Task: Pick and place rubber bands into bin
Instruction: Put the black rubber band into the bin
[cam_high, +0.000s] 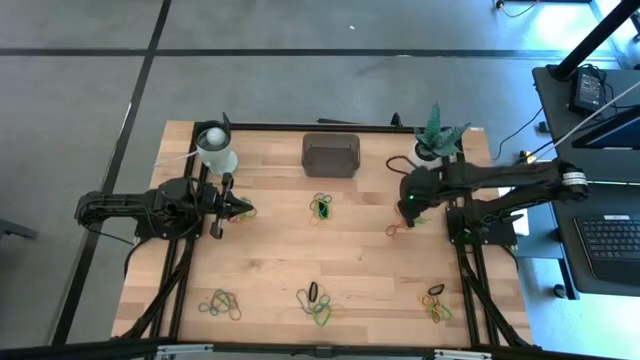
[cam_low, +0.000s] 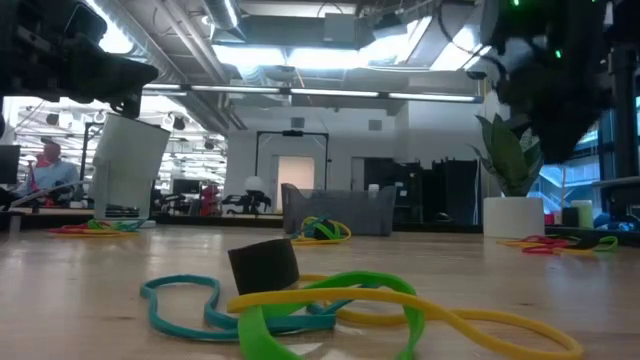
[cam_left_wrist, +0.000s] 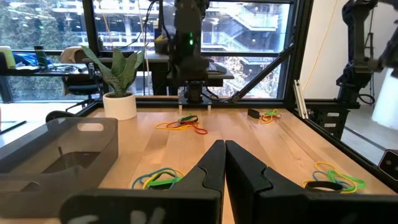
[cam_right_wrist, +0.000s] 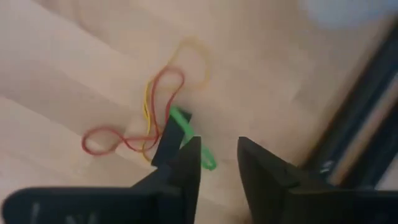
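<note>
The right hand (cam_right_wrist: 214, 165) is held part open, empty, over a tangle of rubber bands (cam_right_wrist: 155, 118) on the tabletop (cam_high: 270, 260), well apart from the bin (cam_high: 331, 155). Light, limp loops are best pinched across one strand. The left hand (cam_high: 243, 209) is shut.

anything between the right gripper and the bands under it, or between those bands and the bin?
Nothing visible. The right gripper, fingers open, hangs right over the red, yellow and green rubber bands. From there to the bin only bare table shows.

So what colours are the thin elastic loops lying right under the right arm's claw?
Red, yellow and green rubber bands, clearest in the right wrist view, below the right gripper.
</note>
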